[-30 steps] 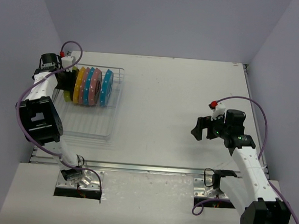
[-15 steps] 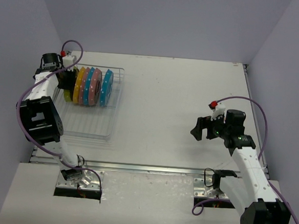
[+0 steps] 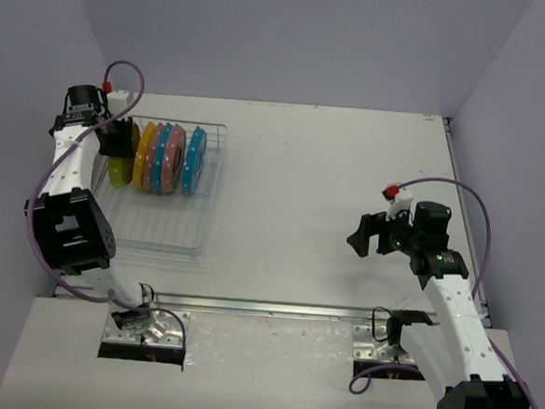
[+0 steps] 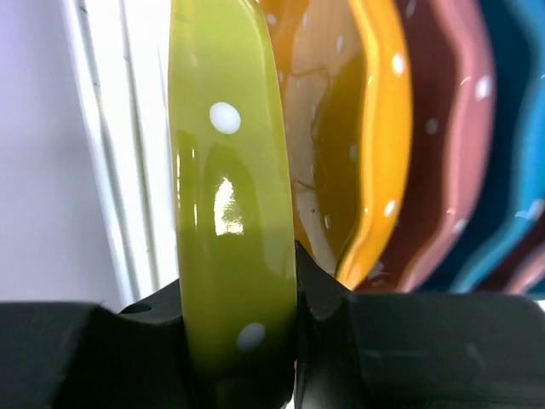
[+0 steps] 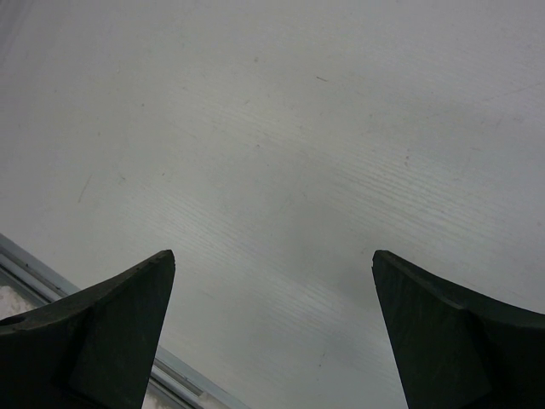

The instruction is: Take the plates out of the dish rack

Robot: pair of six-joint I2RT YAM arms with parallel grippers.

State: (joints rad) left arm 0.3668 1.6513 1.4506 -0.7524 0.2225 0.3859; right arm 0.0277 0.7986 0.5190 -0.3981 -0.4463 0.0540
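Note:
My left gripper (image 3: 118,144) is shut on the rim of the yellow-green plate (image 3: 119,169) at the left end of the dish rack (image 3: 172,233). In the left wrist view the black fingers (image 4: 328,298) clamp both sides of that plate (image 4: 228,213), which stands on edge. Next to it, upright in the rack, stand an orange plate (image 3: 145,155), a pink plate, a blue plate (image 3: 161,155), another pink plate (image 3: 174,158) and another blue plate (image 3: 195,159). The orange (image 4: 375,170) and pink (image 4: 443,153) plates also show in the left wrist view. My right gripper (image 3: 362,237) is open and empty over the table at the right (image 5: 272,264).
The rack's near half holds no plates. The white table (image 3: 330,190) spreads between the rack and my right arm. Grey walls close in on the left, back and right. A metal rail (image 3: 265,307) runs along the table's near edge.
My left wrist has moved up, and the yellow-green plate has shifted slightly left, away from the orange plate. The right arm has barely moved.

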